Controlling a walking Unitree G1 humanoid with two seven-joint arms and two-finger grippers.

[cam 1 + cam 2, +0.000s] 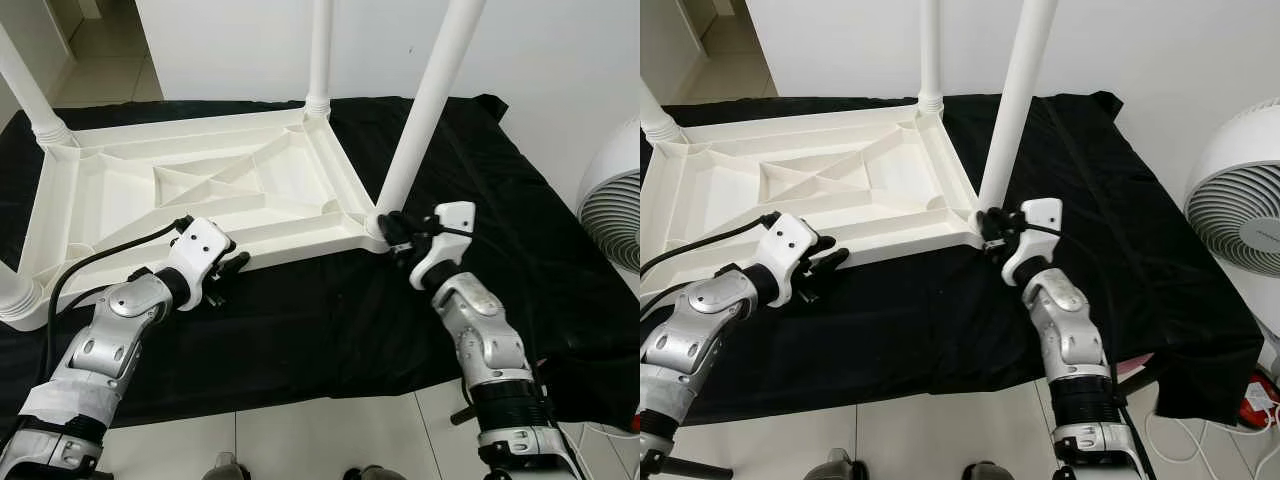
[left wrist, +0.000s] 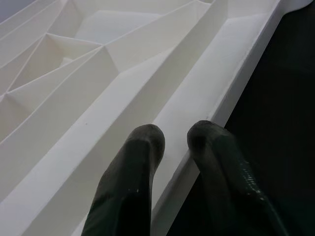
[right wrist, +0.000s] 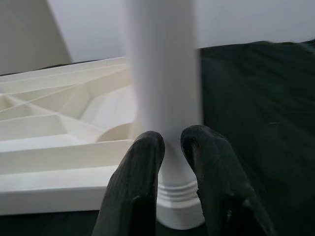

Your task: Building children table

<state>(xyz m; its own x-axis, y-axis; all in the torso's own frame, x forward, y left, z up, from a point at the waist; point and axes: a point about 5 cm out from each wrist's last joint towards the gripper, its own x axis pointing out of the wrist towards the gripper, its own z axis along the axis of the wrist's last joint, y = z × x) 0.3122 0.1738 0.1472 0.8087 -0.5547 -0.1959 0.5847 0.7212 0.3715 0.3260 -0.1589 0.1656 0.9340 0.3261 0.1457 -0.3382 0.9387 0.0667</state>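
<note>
- Right gripper (image 1: 392,232) sits at the base of the near right table leg (image 1: 425,110), where that leg meets the corner of the upturned tabletop (image 1: 120,190); in the right wrist view its two black fingers (image 3: 140,182) stand close together in front of the leg's ribbed foot, with only a thin gap between them, and whether they touch the leg cannot be told.
- Left gripper (image 1: 232,267) is at the near long edge of the tabletop, left of that corner; in the left wrist view its fingertips (image 2: 145,142) lie narrowly parted over the rim, one above the inner ledge and one at the outer edge, clamping nothing that can be seen.
- White plastic table lies upside down on a black cloth (image 1: 330,320), its ribbed underside facing up.
- Four white legs rise from its corners: the far right leg (image 1: 320,50), the far left leg (image 1: 28,95), the near left leg's base (image 1: 15,295) and the near right leg, which leans slightly to the right.
- Black cloth is spread over a raised work table on a pale tiled floor (image 1: 330,440).
- White fan (image 1: 1240,200) stands on the robot's right, beside the cloth.
- Black cable (image 1: 95,262) runs along the left arm.
</note>
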